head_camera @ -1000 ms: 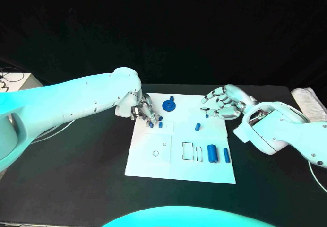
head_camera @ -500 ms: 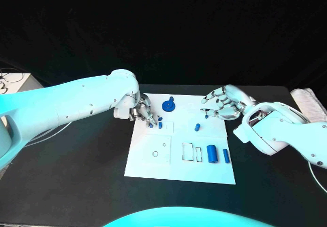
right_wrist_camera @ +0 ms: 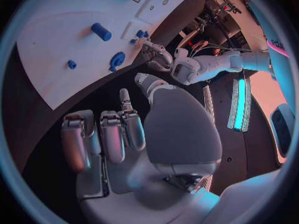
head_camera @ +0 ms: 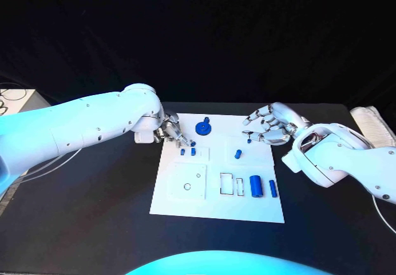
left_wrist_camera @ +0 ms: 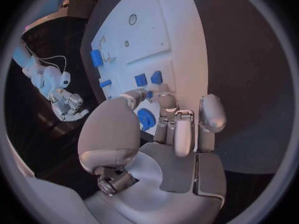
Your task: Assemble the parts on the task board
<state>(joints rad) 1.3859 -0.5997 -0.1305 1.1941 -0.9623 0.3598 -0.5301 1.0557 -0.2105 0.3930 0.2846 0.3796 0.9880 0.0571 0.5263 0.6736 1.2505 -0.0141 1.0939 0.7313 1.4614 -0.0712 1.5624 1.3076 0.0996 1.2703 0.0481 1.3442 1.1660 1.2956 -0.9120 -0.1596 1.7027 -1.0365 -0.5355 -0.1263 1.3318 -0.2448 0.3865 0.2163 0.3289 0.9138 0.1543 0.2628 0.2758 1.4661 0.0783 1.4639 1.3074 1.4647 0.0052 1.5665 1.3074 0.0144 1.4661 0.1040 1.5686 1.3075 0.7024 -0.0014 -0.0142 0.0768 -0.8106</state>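
The white task board [head_camera: 216, 206] lies in the middle of the black table. A round blue part [head_camera: 204, 126] sits near its far edge. Two small blue pegs [head_camera: 188, 152] stand side by side in front of my left hand [head_camera: 171, 132], which hovers at the board's far left corner, holding nothing, fingertips just short of the pegs. In the left wrist view the pegs [left_wrist_camera: 148, 78] and the round part [left_wrist_camera: 146, 118] lie past the fingers [left_wrist_camera: 176, 129]. My right hand [head_camera: 269, 126] hangs over the far right corner, fingers bent, holding nothing. Another small peg [head_camera: 238, 153] stands near it.
A blue cylinder [head_camera: 257, 186] and a thin blue bar [head_camera: 273, 188] lie on the board's near right part, beside two outlined rectangular slots [head_camera: 231, 184]. A square outline with a small hole [head_camera: 188, 185] is on the near left. A pale object [head_camera: 375, 123] sits at the table's right edge.
My left hand has moved only slightly near the two small pegs at the board's far left corner; the pegs stay standing. The right hand has not moved.
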